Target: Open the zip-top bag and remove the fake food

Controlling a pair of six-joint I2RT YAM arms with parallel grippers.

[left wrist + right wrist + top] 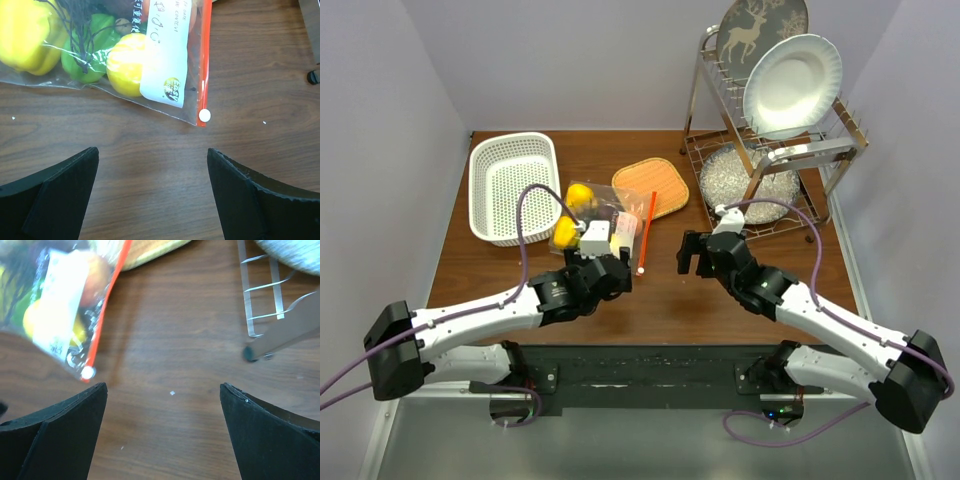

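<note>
Spread wide, empty: left pincer (151,159), right pincer (163,390). Lying flat on the surface (150,142) just ahead of the 2, seemingly zipped: zip-top bag (170,60), fake food (125,67) bunched inside. Likely light, floppy, slippery; best pinched at the stiffer orange-red zipper strip (205,55), near its white slider (204,115).

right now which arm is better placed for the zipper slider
Left, probably: the left arm holds open jaws just short of the zip-top bag, white slider just ahead. The right arm, jaws also open, stands apart from it, slider off to one side.
</note>
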